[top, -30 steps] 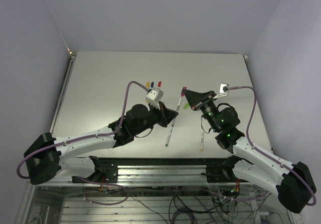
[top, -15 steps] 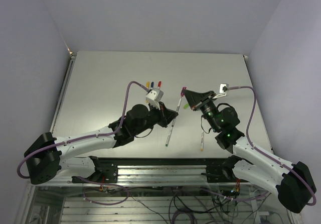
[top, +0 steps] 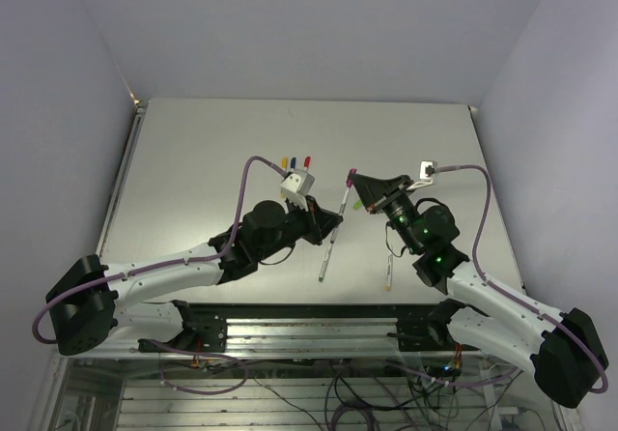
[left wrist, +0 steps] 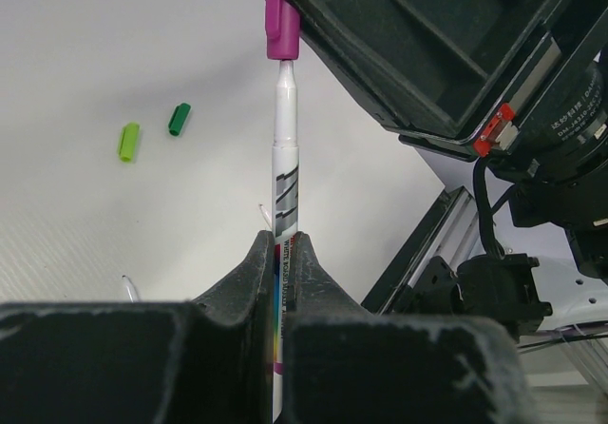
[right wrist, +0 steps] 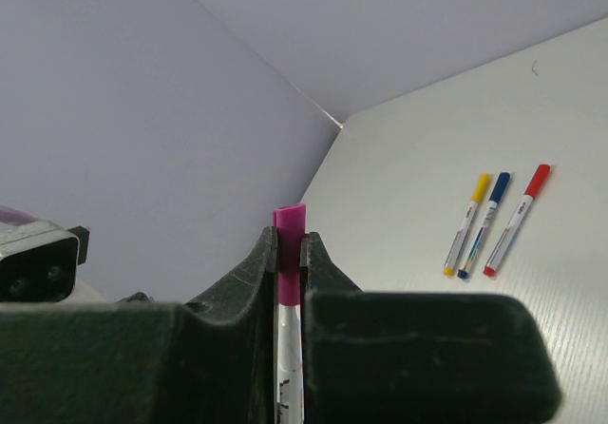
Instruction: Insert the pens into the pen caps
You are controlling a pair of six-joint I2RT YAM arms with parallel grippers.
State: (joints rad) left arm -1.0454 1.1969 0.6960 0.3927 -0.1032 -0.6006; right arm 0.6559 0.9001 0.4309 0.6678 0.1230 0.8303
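Observation:
My left gripper (left wrist: 282,253) is shut on a white-grey pen (left wrist: 286,182) that points up and away from it. The pen's tip sits inside a magenta pen cap (left wrist: 282,20). My right gripper (right wrist: 290,243) is shut on that magenta cap (right wrist: 290,226), with the pen's barrel (right wrist: 289,367) running down between its fingers. From above, the left gripper (top: 334,221) and right gripper (top: 353,177) meet over mid-table, the pen (top: 344,201) spanning between them. A light green cap (left wrist: 128,142) and a dark green cap (left wrist: 179,119) lie loose on the table.
Three capped pens, yellow (right wrist: 468,222), blue (right wrist: 484,222) and red (right wrist: 518,217), lie side by side on the table behind the left gripper. Two more pens (top: 325,262) (top: 389,272) lie near the table's front edge (top: 319,303).
The right gripper has barely moved with the magenta cap. The left arm and its pen have stayed put.

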